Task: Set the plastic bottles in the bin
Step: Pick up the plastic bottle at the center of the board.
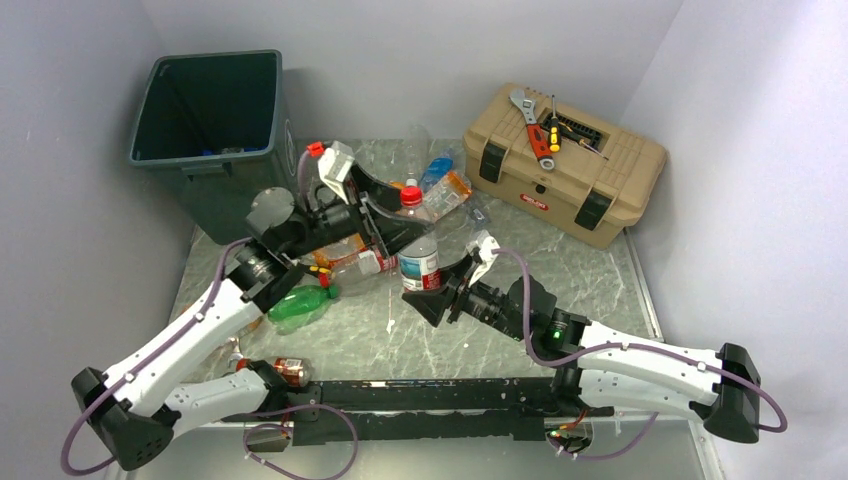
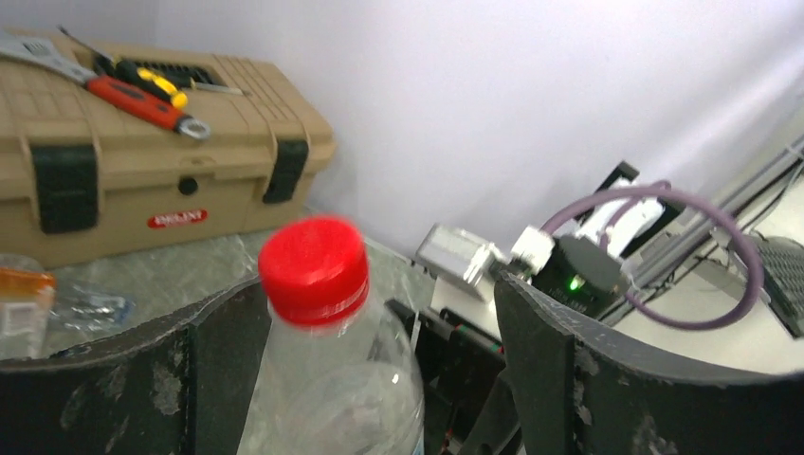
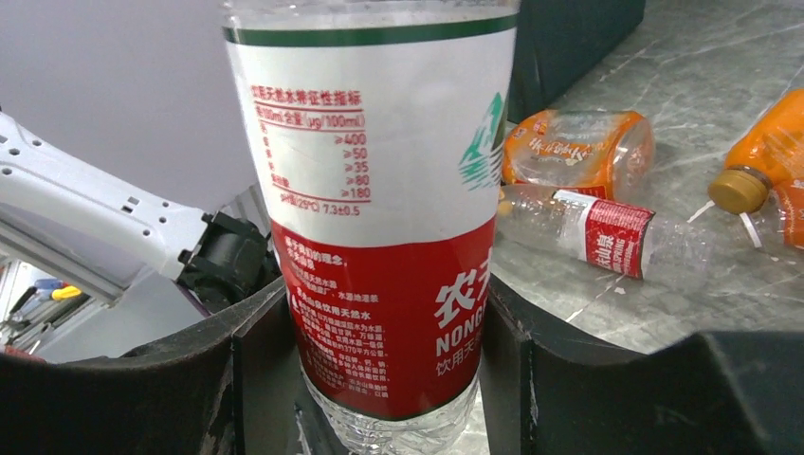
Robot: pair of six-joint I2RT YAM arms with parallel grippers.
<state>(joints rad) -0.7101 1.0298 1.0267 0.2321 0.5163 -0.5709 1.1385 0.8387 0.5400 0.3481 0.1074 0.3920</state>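
1 red-capped bottle (image 1: 420,262): upright, outside the bin (image 1: 205,158), between both grippers.
Left gripper (image 1: 405,212): spread wide either side of the cap (image 2: 313,270); I see gaps.
Right gripper (image 3: 384,360): pinching the bottle's label.

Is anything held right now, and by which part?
Right gripper grips the red-capped bottle by its lower labelled body; left gripper stands open around its cap.
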